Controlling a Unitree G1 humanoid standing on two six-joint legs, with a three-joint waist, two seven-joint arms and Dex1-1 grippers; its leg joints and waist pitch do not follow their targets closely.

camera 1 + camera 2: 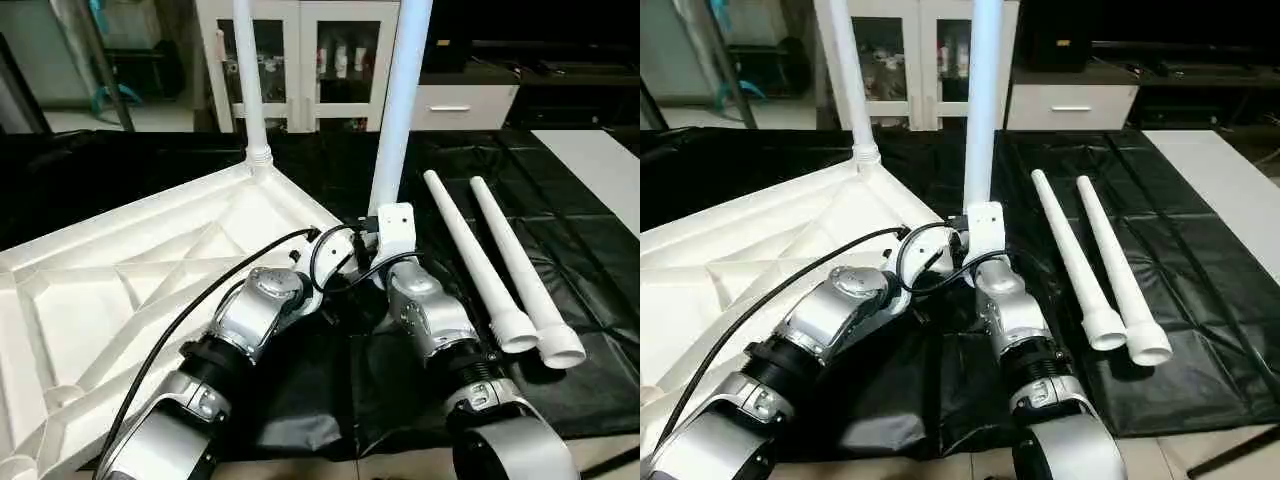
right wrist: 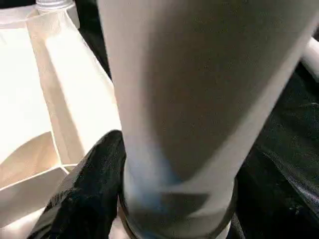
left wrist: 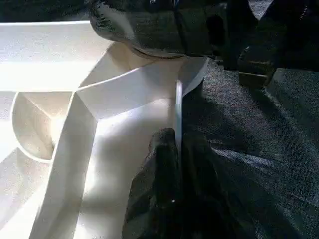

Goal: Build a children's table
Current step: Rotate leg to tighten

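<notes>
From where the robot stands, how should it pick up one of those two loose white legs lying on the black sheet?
I'd grip the nearer loose leg around its slim middle, coming down from above. It lies flat on the black sheet, flared end toward the robot, close beside the other loose leg. Approaching from the side nearest the right gripper avoids its neighbour.

Silver forearms [image 1: 255, 315] with black ribbed joints, looping black cables [image 1: 190, 315], white wrist housing [image 1: 395, 230]

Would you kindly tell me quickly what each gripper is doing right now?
Left gripper: shut on the tabletop's edge wall.
Right gripper: closed around the upright leg at its base.
</notes>
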